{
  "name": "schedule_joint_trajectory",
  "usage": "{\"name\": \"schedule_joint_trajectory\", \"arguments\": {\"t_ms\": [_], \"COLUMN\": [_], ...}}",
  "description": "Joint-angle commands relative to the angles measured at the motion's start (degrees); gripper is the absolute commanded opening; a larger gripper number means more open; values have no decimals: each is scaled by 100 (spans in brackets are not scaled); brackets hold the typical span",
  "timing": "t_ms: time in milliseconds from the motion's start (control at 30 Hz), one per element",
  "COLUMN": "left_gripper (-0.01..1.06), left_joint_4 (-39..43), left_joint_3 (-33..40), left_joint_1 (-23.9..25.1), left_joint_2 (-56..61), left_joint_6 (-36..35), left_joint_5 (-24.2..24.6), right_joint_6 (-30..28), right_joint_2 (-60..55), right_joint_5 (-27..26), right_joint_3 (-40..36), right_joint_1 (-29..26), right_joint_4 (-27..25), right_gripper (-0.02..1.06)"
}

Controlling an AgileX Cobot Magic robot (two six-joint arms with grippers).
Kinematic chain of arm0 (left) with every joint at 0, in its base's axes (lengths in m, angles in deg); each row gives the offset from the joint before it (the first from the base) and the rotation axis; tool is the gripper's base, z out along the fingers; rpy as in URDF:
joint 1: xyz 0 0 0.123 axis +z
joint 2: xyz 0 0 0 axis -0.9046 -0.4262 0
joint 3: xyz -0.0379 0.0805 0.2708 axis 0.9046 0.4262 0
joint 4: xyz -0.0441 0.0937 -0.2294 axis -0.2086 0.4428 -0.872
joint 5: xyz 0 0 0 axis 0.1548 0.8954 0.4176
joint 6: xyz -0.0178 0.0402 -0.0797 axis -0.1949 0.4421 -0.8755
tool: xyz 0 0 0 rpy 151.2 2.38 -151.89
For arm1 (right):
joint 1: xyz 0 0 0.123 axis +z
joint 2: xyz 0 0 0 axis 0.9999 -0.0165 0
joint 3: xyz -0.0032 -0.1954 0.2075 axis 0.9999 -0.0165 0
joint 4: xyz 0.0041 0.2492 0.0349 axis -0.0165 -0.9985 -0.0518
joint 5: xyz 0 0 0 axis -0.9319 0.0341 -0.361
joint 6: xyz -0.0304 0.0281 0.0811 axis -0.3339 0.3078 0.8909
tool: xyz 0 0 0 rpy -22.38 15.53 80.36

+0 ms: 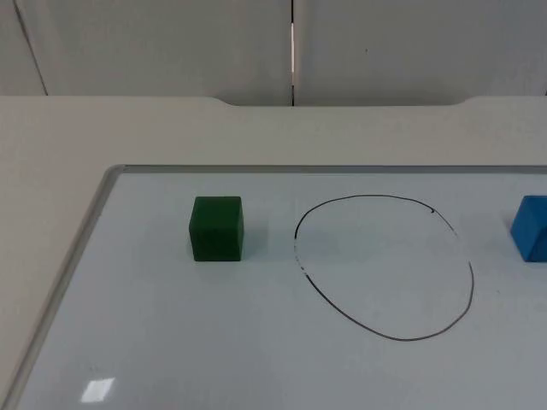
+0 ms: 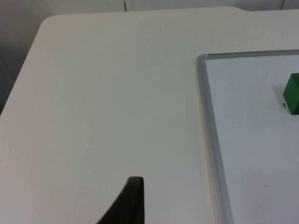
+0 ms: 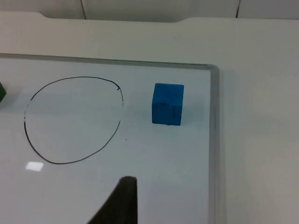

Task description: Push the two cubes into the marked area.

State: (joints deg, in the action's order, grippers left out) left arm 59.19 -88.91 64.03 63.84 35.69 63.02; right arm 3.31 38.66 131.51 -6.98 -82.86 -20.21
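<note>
Beside the drawn oval (image 3: 72, 120), whole blue cube (image 3: 167, 104).

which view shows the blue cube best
The right wrist view: the whole blue cube stands on the whiteboard, beside and outside the drawn circle, with no pincer touching it. The top view cuts the cube off at the picture's edge. The left wrist view looks at the green cube instead.
</note>
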Motion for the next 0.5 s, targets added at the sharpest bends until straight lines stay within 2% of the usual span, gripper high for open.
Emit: {"name": "schedule_joint_trajectory", "arguments": {"t_ms": [0,467], "left_gripper": [105,105], "left_joint_4": [129,186], "left_joint_3": [23,23], "left_joint_1": [20,20], "left_joint_2": [18,18], "left_joint_6": [0,-107], "left_joint_5": [-68,-68], "right_joint_6": [-12,-12], "right_joint_2": [26,26], "right_joint_5": [-15,-15], "right_joint_3": [-32,-32], "right_joint_1": [-33,-33], "right_joint_4": [20,20], "right_gripper": [105,105]}}
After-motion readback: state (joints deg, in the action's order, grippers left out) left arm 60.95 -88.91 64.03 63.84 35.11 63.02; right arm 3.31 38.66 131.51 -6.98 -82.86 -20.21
